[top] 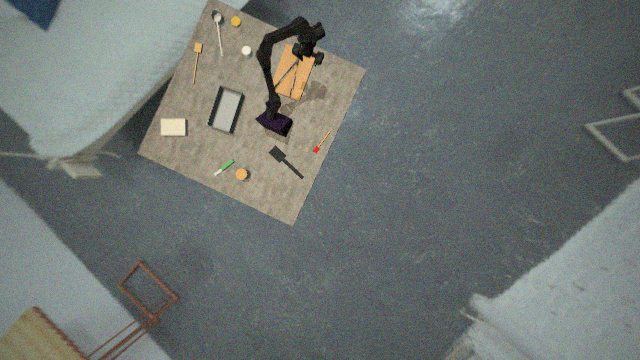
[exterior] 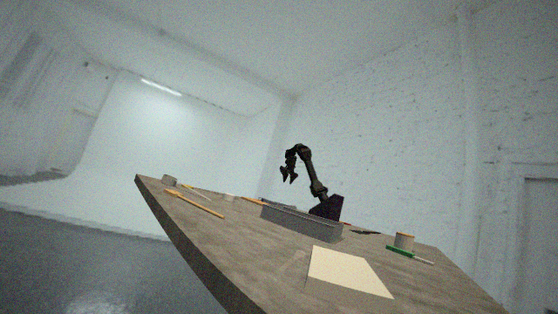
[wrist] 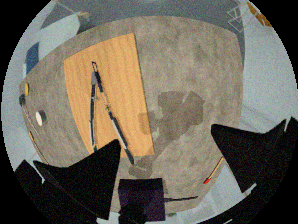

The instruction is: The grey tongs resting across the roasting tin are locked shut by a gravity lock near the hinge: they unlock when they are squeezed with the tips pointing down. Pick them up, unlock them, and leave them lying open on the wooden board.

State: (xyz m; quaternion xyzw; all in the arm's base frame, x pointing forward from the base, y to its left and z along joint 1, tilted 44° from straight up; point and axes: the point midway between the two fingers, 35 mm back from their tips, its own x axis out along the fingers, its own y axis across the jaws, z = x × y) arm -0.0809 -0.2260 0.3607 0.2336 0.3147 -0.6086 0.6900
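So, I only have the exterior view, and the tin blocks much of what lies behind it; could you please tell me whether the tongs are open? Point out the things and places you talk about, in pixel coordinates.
Observer: Yes, the top and wrist views show the tongs (top: 287, 74) (wrist: 115, 123) with their arms spread in a V.
Operator: Thank you. Are they wholly on the board (top: 285, 60) (exterior: 253, 201) (wrist: 132, 90)?
Observer: Not quite: in the wrist view, one tip reaches just past the board's edge, on the side nearer the robot's base.
Operator: And could you tell me what the tin (top: 227, 111) (exterior: 301, 222) has in it?
Observer: Nothing that I can see; from the top, its bottom is bare.
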